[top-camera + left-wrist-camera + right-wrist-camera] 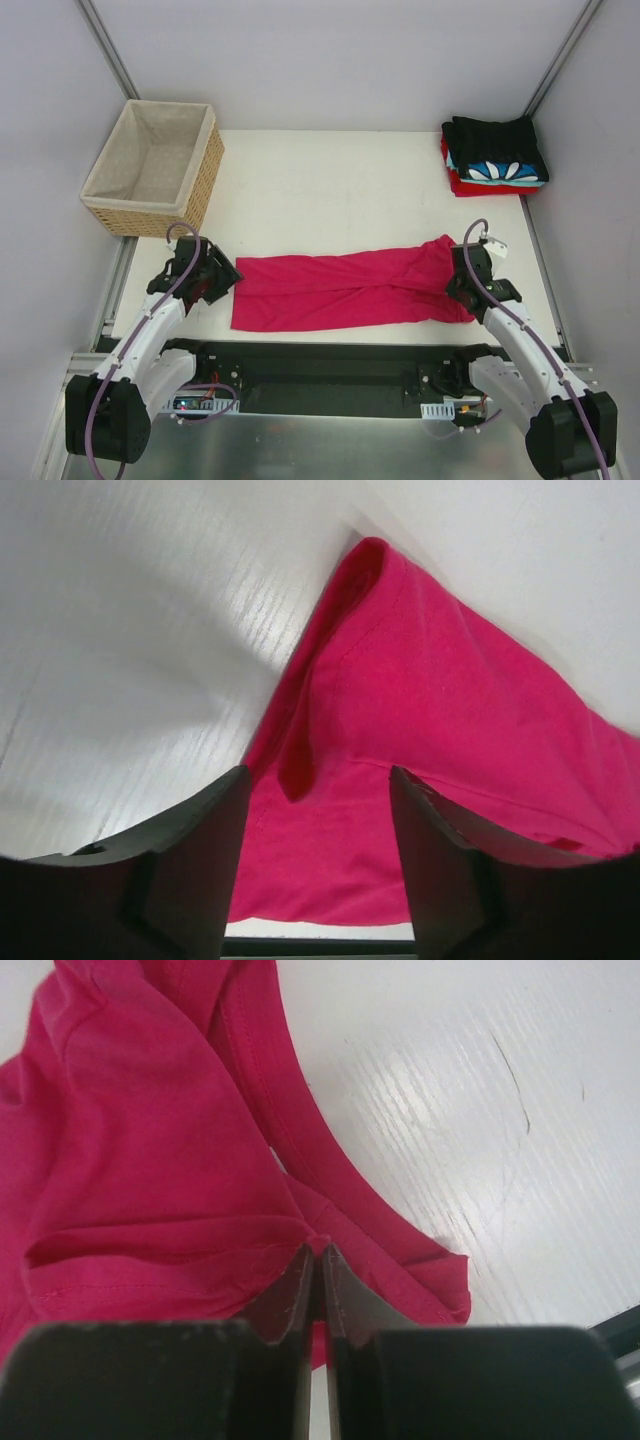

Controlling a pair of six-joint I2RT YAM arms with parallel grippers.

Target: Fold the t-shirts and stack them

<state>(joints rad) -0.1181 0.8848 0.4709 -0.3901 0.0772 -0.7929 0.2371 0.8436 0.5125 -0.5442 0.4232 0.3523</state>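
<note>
A crimson-pink t-shirt (350, 290) lies as a long band across the near part of the table. My left gripper (225, 280) stands open at the band's left end; in the left wrist view its gripper (318, 775) has both fingers apart over the pink cloth (450, 710), gripping nothing. My right gripper (462, 290) is at the band's right end. The right wrist view shows this gripper (320, 1247) shut on a small pinch of the pink shirt (150, 1140). Folded t-shirts, black on top of blue-white patterned and red, form a stack (495, 155) at the back right.
A woven wicker basket (150, 165) with beige lining stands at the back left. The white table (330, 190) stretches between basket and stack. Grey walls close in both sides, and a black rail (320, 360) runs along the near edge.
</note>
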